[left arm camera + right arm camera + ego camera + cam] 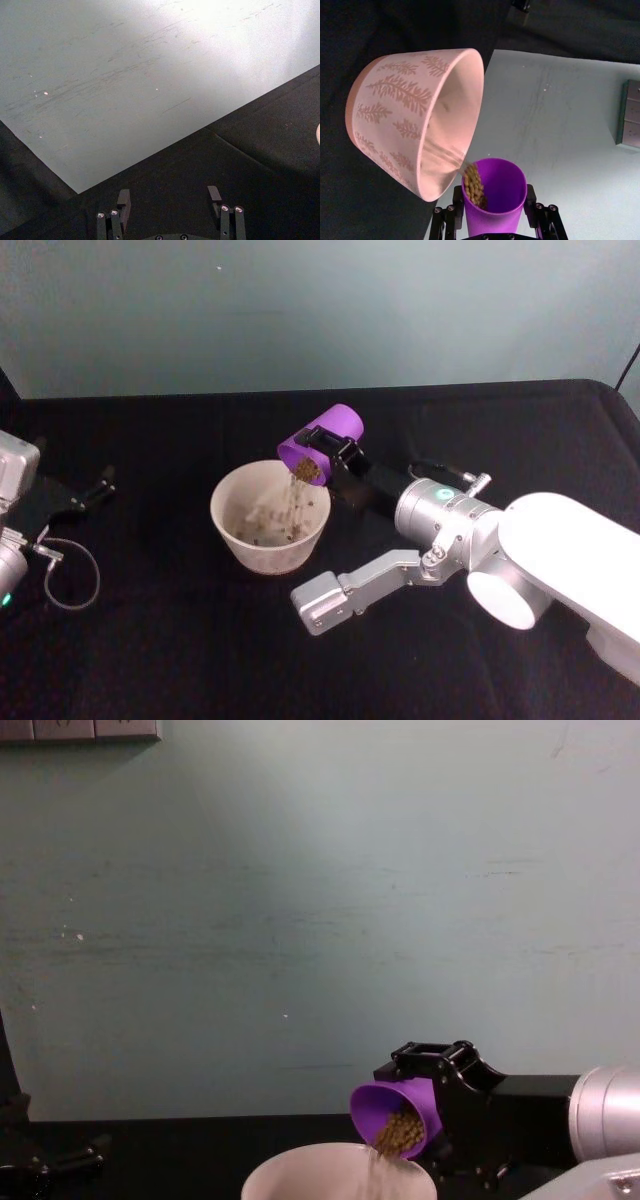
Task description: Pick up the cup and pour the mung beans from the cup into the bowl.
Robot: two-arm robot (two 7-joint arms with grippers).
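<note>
1. We judged the pour itself to be the step in hand. The right gripper, fingers clamped on the sides of the cup, held it tipped mouth-down at the centre of the head view.
2. The cup's lip hung just above the upper right of the rim of the bowl. The mung beans streamed from it into the bowl, where a scatter already lay on the bottom.
3. Next, we judged, the cup needed more tilt, with its lip kept over the bowl, until the clump at its mouth ran out.
4. The left gripper sat parked at the left edge of the head view, fingers apart with nothing between them.
5. The right wrist view gave us a leaf pattern on the bowl's outer wall, which the head view left plain, and beans heaped on the cup's low side. The chest view gave the side-on fall of beans from the lip to the rim.
</note>
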